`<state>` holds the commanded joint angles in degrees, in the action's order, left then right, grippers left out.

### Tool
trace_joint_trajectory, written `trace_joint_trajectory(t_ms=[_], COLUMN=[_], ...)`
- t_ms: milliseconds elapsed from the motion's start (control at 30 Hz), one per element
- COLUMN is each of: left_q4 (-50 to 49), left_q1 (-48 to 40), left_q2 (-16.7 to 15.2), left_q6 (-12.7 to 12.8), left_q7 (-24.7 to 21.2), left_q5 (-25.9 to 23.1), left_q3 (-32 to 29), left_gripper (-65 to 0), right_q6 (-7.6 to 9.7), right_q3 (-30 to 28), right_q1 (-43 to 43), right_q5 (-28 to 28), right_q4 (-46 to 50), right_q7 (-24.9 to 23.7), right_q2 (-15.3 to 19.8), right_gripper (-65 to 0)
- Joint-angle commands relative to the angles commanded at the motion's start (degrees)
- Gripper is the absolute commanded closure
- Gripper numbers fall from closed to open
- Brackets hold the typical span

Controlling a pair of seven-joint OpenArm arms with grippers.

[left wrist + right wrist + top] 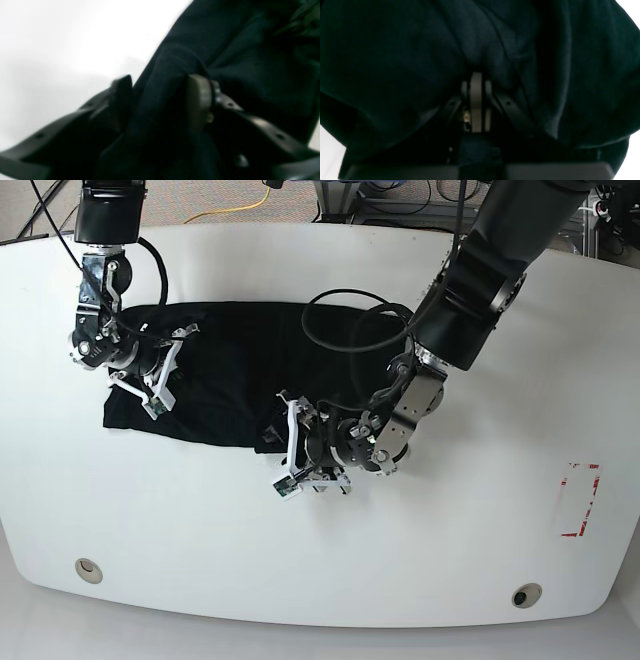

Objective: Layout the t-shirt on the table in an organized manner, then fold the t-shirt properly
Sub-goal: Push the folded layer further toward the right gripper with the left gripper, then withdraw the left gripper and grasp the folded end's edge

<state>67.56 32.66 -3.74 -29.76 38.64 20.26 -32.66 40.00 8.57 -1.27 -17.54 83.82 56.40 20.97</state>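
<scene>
T-shirt [235, 370] cloth, black and rumpled, lies spread across the far half of the table [450, 550], and both my jaws have a hold of it. My left gripper [160, 100] pinches a thick fold of the fabric between its fingers at the near hem of the shirt; the cloth bunches up through the gap and trails off beyond my jaws, with bare white tabletop off to one side. My right gripper [476, 100] is clamped tight, fingers pressed nearly together on a pinch of cloth at the shirt's other end, and dark fabric drapes all around and over it. Well away from either jaw, a red dashed rectangle [580, 500] marks the table, and two grey grommet holes [88, 569] sit near its close edge.
</scene>
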Motion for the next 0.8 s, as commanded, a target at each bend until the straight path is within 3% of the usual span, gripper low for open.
trace_joint_trajectory(t_ms=[300, 433, 633, 800], left_q4=[16.7, 18.11, 20.31, 22.42], left_q1=[-4.75, -9.32, -16.88, -21.71], left_q2=[0.35, 5.71, 14.95, 17.14], left_q6=[-0.26, -0.35, -0.44, -0.44], left_q7=[9.49, 10.29, 5.8, 5.8], left_q5=[10.37, 12.22, 15.74, 16.0], left_q3=[13.27, 15.82, 16.53, 19.69], left_gripper=[-36.0, -35.0, -24.9, -24.4], right_q6=[0.0, 0.0, 0.0, 0.0], right_q3=[0.0, 0.0, 0.0, 0.0], right_q1=[0.0, 0.0, 0.0, 0.0], right_q5=[0.0, 0.0, -0.09, -0.18], right_q4=[0.0, 0.0, 0.0, 0.0], right_q7=[0.0, 0.0, 0.0, 0.0], right_q2=[0.0, 0.0, 0.0, -0.09], right_gripper=[-0.8, -0.8, -0.8, -0.8])
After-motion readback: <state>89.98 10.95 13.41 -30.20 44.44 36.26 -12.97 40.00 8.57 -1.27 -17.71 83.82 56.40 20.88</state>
